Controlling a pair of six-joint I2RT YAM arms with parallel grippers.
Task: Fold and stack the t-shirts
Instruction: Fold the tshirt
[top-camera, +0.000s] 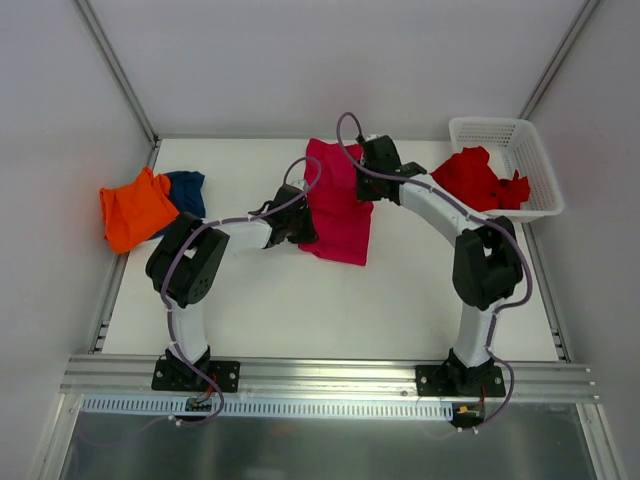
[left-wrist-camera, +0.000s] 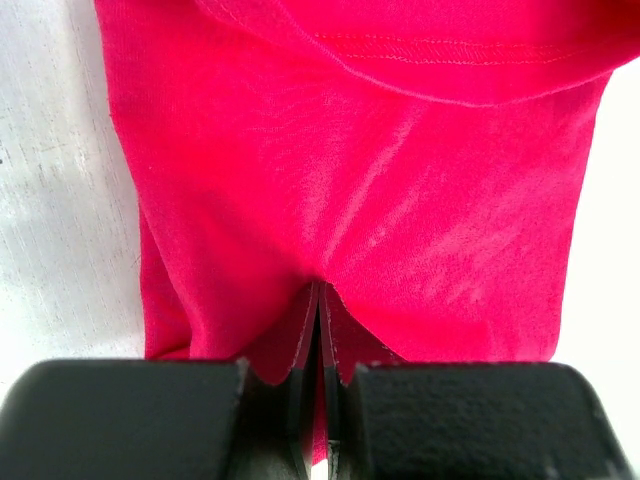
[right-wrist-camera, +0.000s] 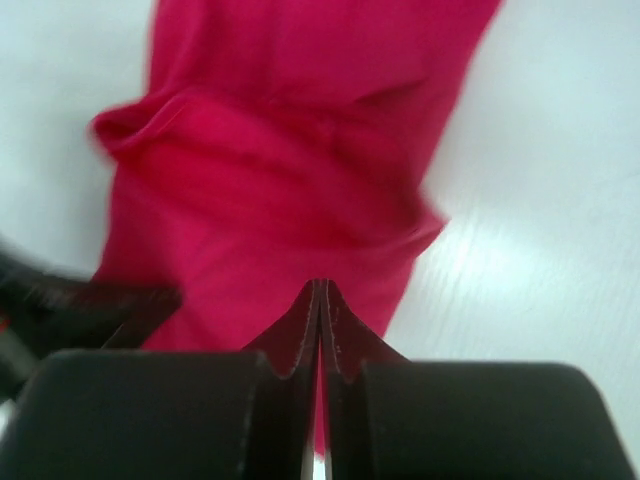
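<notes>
The white mesh basket (top-camera: 535, 160) holds the bright red t-shirt (top-camera: 478, 180). The left gripper (left-wrist-camera: 318, 292) and right gripper (right-wrist-camera: 320, 288) sit fully closed over the magenta-pink t-shirt (top-camera: 340, 215).

Open worktop (top-camera: 300, 310) spans the near side; a magenta-pink t-shirt (top-camera: 340, 215) covers the far centre, a white basket (top-camera: 545, 165) blocks far right, and an orange t-shirt (top-camera: 135, 210) and navy t-shirt (top-camera: 188, 190) block far left.
</notes>
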